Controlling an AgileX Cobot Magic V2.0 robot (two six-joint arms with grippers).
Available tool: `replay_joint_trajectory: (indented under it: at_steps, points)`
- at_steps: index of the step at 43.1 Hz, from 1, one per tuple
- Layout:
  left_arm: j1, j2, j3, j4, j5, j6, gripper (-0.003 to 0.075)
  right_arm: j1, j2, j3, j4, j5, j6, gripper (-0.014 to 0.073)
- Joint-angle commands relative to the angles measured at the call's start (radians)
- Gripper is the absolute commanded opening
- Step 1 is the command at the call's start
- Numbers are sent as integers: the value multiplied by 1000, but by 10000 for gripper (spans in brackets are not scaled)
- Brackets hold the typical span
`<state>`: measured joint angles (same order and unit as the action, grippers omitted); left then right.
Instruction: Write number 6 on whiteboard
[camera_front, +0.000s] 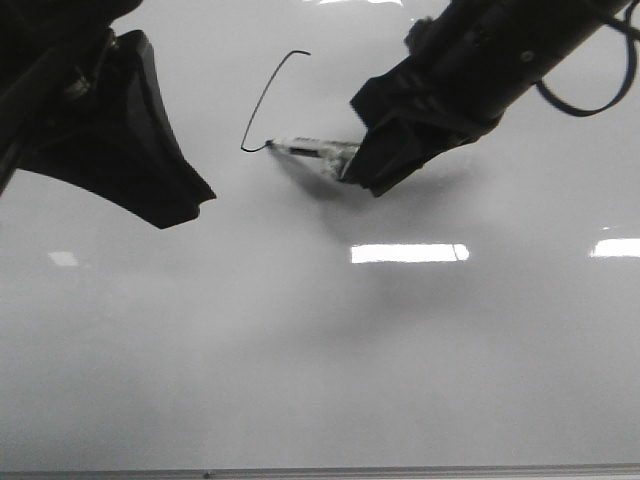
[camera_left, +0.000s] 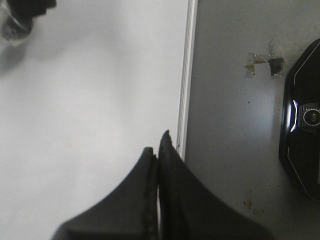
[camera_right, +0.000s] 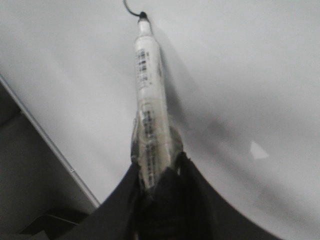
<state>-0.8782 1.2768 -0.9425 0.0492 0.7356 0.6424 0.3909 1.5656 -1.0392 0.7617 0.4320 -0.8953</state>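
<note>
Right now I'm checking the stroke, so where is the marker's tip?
In the front view the marker lies left of the right gripper, its tip touching the lower end of the black line on the whiteboard.

Dim grey light; rectangular glare on the whiteboard, soft blur throughout.

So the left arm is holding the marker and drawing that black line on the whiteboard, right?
Not quite: the right gripper holds the marker, as the front view shows. Its tip meets the black line on the whiteboard. The left gripper is shut and empty.
</note>
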Motion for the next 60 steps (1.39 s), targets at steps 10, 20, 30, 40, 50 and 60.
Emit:
replay_joint_trajectory:
  at_steps: [10,20,30,40,50,60]
  points:
    - [-8,-27,-29,-9,-56,-10,-20,12,-13,-110,7,-60,2,-60]
    - [-8,-27,-29,-9,-56,-10,-20,37,4,-128,6,-3,3,-60]
    - [-8,-27,-29,-20,-67,-10,-20,37,-283,26,-93,-17,-4,-60]
    - [-8,-55,-54,-28,-9,-10,14,38,-360,166,-374,37,-4,-60]
    - [-8,-122,-114,-34,120,-2,383,131,-367,156,-394,103,-14,-60]
    - [-8,-126,-114,-34,82,27,440,342,-379,155,-394,73,-15,-60]
